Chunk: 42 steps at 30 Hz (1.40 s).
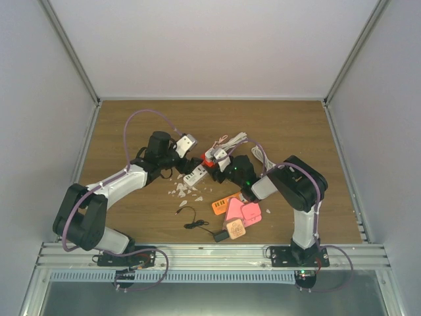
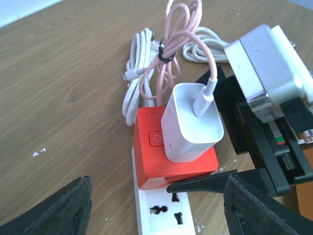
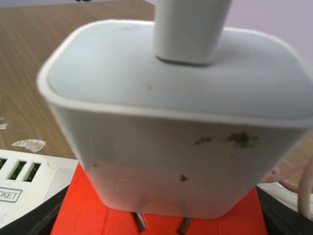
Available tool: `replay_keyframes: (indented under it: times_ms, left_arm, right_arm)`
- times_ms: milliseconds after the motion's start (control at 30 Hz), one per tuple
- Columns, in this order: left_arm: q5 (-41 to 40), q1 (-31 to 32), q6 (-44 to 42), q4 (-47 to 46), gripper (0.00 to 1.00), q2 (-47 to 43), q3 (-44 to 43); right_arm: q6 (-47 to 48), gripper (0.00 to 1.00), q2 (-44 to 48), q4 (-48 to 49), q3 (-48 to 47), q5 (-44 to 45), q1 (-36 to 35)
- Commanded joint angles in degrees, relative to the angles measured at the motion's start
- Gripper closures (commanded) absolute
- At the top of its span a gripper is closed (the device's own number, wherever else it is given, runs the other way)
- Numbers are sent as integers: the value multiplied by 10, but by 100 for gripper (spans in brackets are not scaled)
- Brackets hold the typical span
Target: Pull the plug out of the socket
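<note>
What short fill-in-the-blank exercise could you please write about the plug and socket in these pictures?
1. The white charger is plugged into a ____ adapter.
2. The cable entering the charger is ____.
3. The adapter sits on a ____ power strip.
4. In the right wrist view, ____ metal prongs show beneath the charger.
Missing words: red; pink; white; two.

One plug [image 2: 190, 125], one red socket [image 2: 149, 164], one strip [image 2: 164, 213] (white)

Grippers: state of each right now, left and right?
Left gripper: open, fingers apart above the long white plastic power strip.
Right gripper: closed on the red adapter under the white cube-shaped plastic charger.
</note>
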<state>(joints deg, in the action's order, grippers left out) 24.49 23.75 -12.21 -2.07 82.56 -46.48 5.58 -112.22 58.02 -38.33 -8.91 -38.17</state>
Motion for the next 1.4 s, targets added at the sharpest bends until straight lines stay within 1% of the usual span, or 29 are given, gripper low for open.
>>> replay_keyframes:
  times_ms: [0,133,200,333,467,533,767,967,1133,1367]
  left_arm:
    - [1,8,-1,-55,26,-8,18]
    - [-15,19,9,-71,27,1,23]
    - [-16,25,10,-81,27,7,24]
    - [-23,31,25,-99,27,28,23]
    - [-33,33,30,-114,27,48,20]
    - [-37,33,29,-119,29,56,16]
    - [-42,40,26,-132,33,81,-3]
    - [-58,48,34,-142,41,83,-5]
    - [-59,48,32,-149,49,81,-3]
    - [-60,48,33,-162,59,71,-4]
  right_arm:
    - [45,40,10,-11,14,-57,2]
    - [35,38,15,-29,2,-60,1]
    - [27,33,17,-40,-5,-56,1]
    - [16,19,22,-48,-4,-53,2]
    - [10,17,23,-41,2,-47,2]
    - [6,19,22,-38,1,-41,2]
    - [-6,30,18,-33,-2,-24,2]
    - [-6,36,14,-33,-1,-18,2]
    - [-4,40,11,-37,-2,-15,2]
    - [-9,47,8,-53,-6,-8,2]
